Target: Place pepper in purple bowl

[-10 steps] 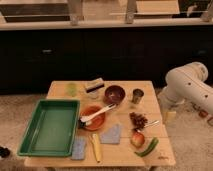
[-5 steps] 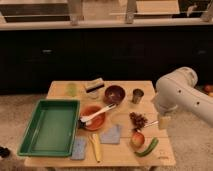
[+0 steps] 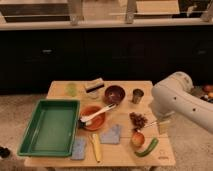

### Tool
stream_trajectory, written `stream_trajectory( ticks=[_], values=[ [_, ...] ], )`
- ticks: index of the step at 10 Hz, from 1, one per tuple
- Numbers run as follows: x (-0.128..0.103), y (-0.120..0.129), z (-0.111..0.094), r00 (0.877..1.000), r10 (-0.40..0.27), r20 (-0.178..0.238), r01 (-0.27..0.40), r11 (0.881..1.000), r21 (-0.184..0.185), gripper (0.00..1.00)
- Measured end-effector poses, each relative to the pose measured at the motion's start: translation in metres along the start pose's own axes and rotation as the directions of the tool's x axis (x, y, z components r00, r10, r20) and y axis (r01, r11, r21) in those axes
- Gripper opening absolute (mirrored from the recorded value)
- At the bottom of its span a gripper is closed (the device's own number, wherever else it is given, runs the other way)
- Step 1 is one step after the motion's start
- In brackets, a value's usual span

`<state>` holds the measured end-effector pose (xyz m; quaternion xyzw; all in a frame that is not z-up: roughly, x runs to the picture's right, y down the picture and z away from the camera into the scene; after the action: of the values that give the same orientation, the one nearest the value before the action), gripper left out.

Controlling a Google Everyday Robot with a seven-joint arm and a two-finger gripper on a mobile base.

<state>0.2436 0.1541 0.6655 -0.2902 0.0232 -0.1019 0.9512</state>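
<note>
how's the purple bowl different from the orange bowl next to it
The purple bowl is smaller and deeper; the orange bowl is wider and shallower. Nothing shows in the purple bowl; the orange bowl holds a white utensil. The purple bowl sits farther back than the orange bowl. Both are round and upright. The gripper hovers near the right edge of the table, away from both.

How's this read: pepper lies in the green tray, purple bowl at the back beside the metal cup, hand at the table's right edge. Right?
Wrong on the pepper: the camera view shows it on the table, front right, beside the red-orange fruit, not in the green tray. The purple bowl beside the metal cup and the hand at the right edge are correct.
</note>
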Motion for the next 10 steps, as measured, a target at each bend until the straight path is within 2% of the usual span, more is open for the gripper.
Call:
stream_trajectory(
  ticks=[3,10],
  values=[
    [-0.009,0.003,0.003,0.999,-0.039,-0.004,0.039,0.999,-0.001,0.8],
    [-0.03,0.028,0.023,0.996,-0.081,0.036,0.081,0.997,-0.009,0.8]
  ],
)
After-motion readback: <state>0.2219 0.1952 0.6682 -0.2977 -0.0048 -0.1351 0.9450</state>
